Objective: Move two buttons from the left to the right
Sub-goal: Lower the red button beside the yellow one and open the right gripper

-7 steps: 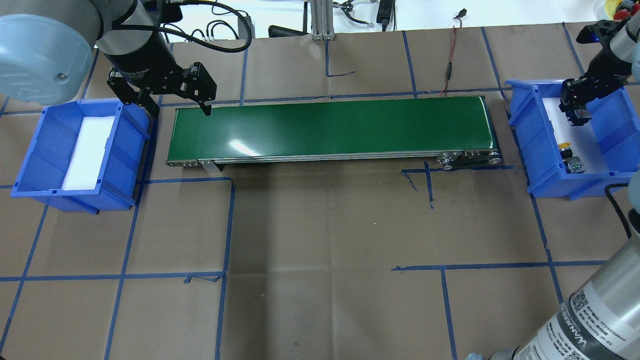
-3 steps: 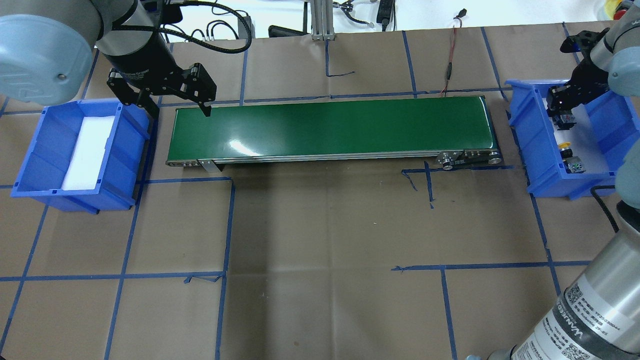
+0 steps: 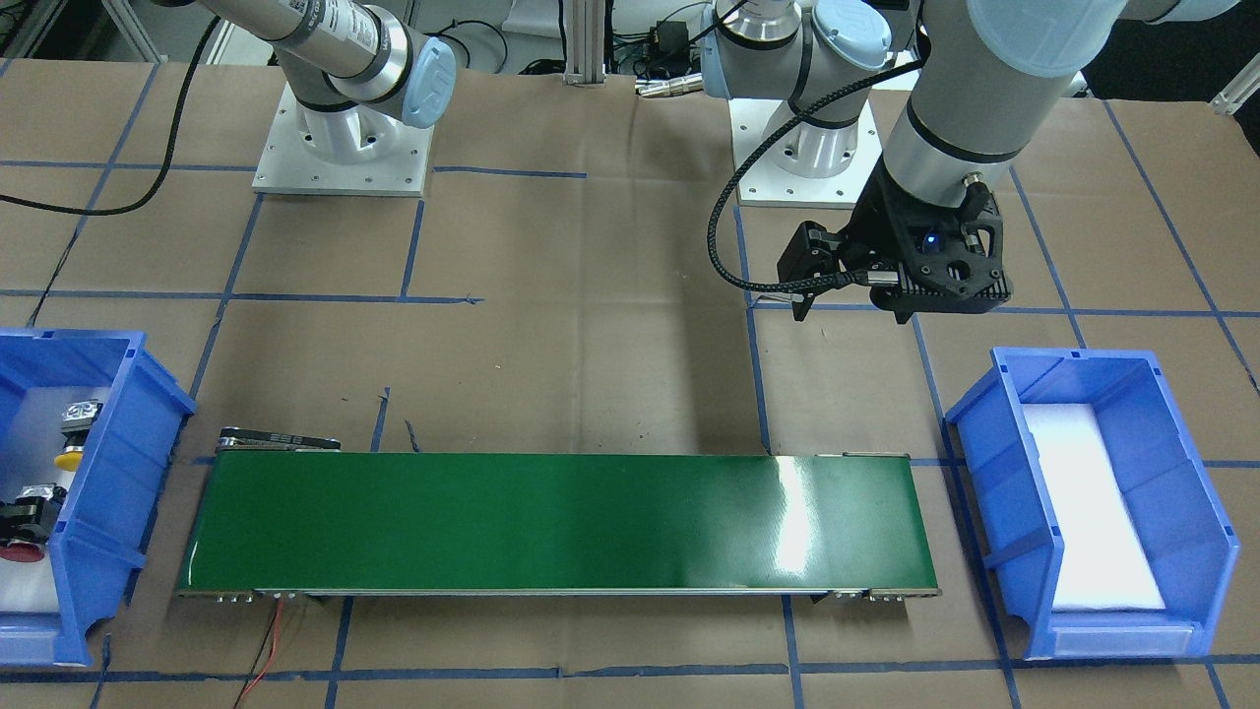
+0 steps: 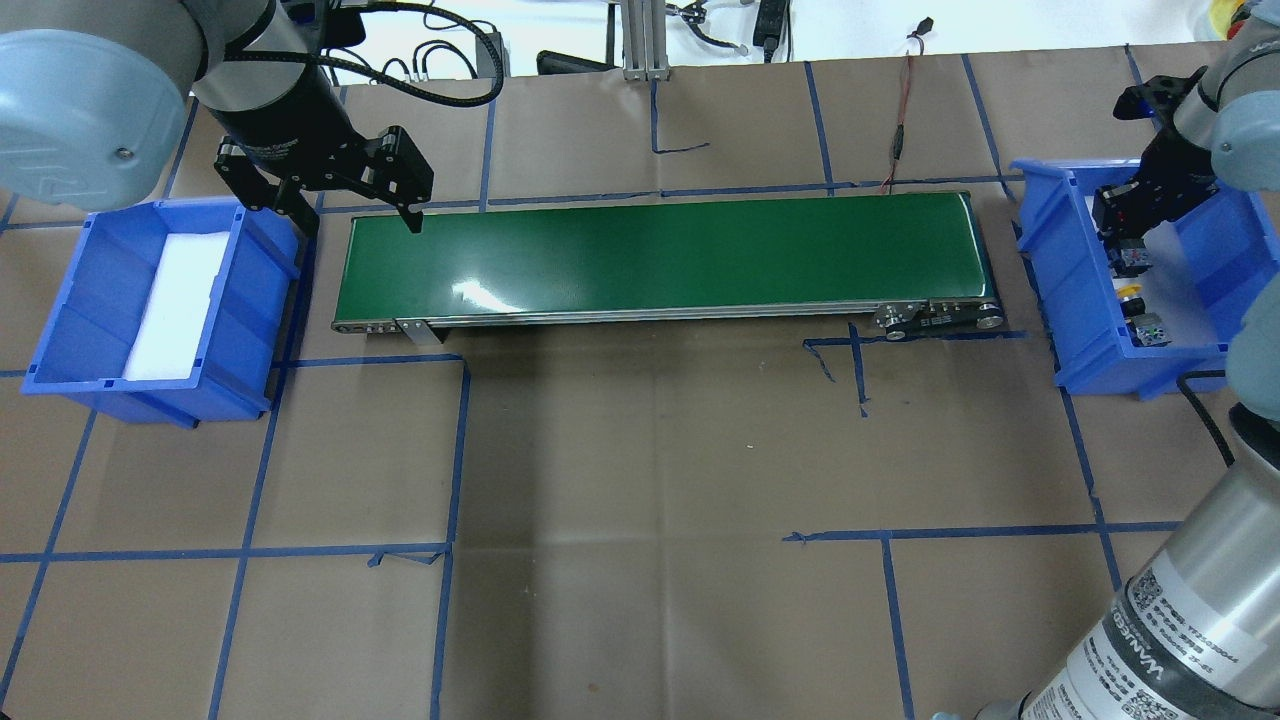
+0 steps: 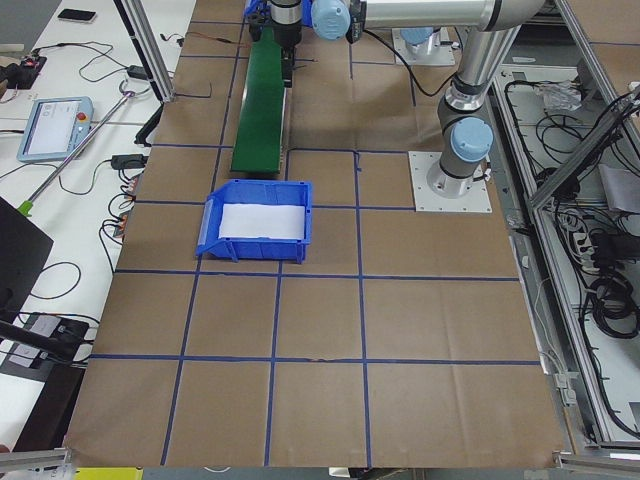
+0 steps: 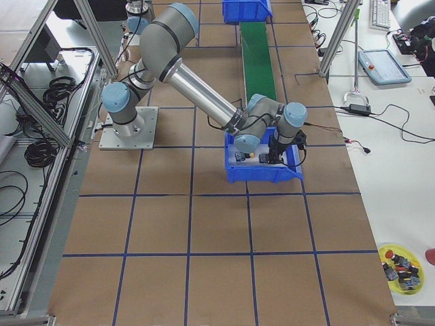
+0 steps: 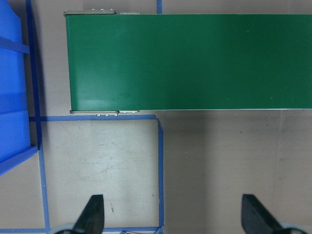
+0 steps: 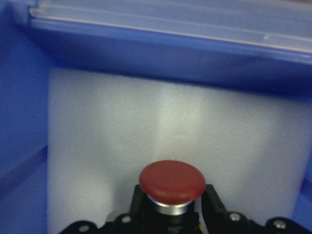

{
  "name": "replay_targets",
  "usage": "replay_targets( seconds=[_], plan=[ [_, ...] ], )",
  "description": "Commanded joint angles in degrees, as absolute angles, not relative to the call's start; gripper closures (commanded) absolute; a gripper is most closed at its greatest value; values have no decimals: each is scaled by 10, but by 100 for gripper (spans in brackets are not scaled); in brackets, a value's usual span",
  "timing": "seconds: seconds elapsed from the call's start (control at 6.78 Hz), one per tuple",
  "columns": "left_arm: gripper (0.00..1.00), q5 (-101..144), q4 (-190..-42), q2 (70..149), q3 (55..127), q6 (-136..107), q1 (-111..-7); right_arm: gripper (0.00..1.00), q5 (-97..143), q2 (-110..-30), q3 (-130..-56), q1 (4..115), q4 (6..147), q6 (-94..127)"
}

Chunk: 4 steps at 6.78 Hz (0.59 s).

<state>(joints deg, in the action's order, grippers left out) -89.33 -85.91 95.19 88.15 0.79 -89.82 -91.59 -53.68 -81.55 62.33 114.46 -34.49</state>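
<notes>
2 buttons are inside the right bin, so both are at the destination side of the table.

The right gripper is opening around the body of the red button, with 1 finger on each side below the cap. The cap faces along the bin toward its far wall, and the foam pad lies directly below it. Whether the body touches the foam cannot be determined.

The yellow button lies on the foam, free of any grip. In the overhead view it sits just beside the red button, on the robot's side of it. Judgement: the remaining step is to finish the release of the red button. A straight lowering appears to stay clear of the yellow button, but the margin is small. Any drift toward the robot risks contact.

The left gripper has its jaws spread wide and holds nothing. It hangs beside the left end of the conveyor belt, next to the left bin, well apart from both buttons.
</notes>
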Motion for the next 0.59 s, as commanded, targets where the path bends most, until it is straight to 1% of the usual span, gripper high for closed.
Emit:
replay_targets(
  seconds=[0.0,0.15,0.44],
  plan=[
    [0,-892,-859,952,882,8,-898,1,-922,-545,-811,625,1133,-345],
    [0,-892,-859,952,882,8,-898,1,-923,-555,-806,627,1108,-345],
    [0,-891,-859,952,882,8,-898,0,-922,-633,-807,628,1046,-342]
  ],
)
